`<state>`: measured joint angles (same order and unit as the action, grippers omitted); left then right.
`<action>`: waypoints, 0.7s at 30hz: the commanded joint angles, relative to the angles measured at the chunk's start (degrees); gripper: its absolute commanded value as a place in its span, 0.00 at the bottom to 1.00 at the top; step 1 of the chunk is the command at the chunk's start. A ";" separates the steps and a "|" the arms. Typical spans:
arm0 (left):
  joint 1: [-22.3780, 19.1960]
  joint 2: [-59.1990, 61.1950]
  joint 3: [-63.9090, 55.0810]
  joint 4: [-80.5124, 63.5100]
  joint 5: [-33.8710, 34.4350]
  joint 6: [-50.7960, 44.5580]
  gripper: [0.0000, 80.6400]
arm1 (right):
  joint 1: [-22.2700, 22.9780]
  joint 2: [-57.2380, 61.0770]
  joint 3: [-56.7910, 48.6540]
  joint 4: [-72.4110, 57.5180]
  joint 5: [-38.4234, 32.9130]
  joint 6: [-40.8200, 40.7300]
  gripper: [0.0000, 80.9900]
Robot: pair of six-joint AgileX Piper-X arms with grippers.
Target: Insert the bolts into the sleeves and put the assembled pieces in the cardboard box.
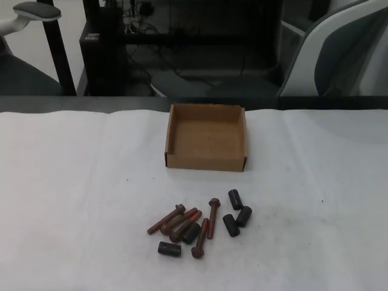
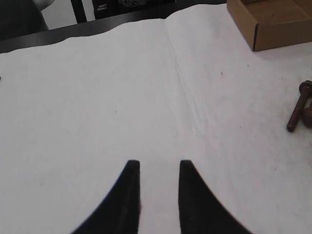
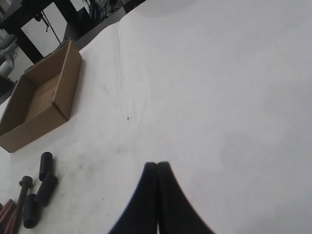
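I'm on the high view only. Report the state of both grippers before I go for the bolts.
Observer: The left gripper is open and holds nothing, over bare white cloth.
Operator: Now the right one.
Observer: The right gripper is shut, fingertips together, with nothing between them.
Operator: Say which pieces lie nearest it.
Observer: The black sleeves look nearest, though well apart from it.
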<state>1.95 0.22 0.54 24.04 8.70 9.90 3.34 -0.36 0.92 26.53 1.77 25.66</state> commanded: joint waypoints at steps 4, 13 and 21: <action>0.13 -0.22 -0.54 -0.78 -0.06 0.37 0.36 | 0.17 0.36 -0.92 -0.30 0.50 -0.53 0.00; 0.13 -0.22 -0.54 -0.78 -0.06 0.37 0.36 | 0.17 0.36 -0.92 -0.30 0.51 -0.28 0.00; 0.13 -0.22 -0.54 -1.49 0.45 -6.59 0.36 | 0.17 0.36 -0.92 -0.65 -7.75 -0.25 0.00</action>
<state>1.95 0.22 0.54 23.90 8.81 7.51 3.34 -0.36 0.92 26.53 -2.37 25.99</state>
